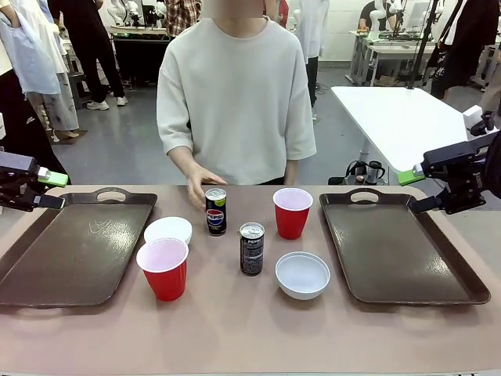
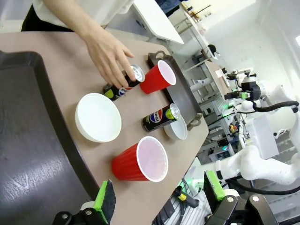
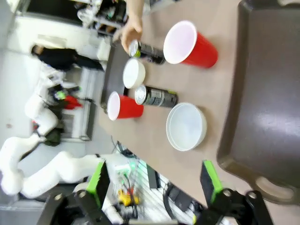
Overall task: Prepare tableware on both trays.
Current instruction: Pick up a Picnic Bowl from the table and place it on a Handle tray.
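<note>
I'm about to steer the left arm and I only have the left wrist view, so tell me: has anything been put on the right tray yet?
Observer: Not yet. The front view shows the right tray bare from rim to rim.
Operator: Okay, and where is the right gripper?
Observer: The right gripper is at that tray's far right corner, with its fingers spread open and nothing between them.
</note>
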Robot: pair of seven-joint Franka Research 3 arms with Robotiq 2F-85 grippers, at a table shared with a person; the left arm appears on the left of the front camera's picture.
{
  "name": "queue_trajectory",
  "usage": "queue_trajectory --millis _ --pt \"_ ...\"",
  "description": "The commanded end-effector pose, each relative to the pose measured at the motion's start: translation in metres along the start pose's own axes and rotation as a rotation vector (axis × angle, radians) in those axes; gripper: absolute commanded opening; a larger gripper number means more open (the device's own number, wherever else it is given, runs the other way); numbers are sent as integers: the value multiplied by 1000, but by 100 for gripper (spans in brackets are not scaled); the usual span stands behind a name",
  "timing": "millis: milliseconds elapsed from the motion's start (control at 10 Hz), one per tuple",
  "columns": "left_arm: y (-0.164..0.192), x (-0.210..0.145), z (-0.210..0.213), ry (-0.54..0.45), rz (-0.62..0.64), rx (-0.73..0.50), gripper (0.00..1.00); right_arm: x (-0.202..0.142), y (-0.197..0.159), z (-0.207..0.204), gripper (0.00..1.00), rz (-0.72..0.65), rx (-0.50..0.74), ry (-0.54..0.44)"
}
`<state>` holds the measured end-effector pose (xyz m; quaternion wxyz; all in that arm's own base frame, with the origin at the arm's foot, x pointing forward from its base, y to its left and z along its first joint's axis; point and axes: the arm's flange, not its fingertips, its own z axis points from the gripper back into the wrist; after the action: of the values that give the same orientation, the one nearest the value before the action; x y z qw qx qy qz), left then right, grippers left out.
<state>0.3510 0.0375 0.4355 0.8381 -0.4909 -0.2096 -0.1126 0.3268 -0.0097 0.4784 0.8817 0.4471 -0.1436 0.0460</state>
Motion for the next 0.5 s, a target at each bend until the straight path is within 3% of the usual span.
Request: queue_trajectory --millis 0,200,400 --pt "3 2 0 -20 -23 -18 100 6 70 12 100 22 -206 129" --pt "3 2 0 -20 -23 -18 100 10 119 -24 100 56 -385 256" --pt "3 2 0 -20 -23 -18 100 7 135 -73 100 65 -502 360"
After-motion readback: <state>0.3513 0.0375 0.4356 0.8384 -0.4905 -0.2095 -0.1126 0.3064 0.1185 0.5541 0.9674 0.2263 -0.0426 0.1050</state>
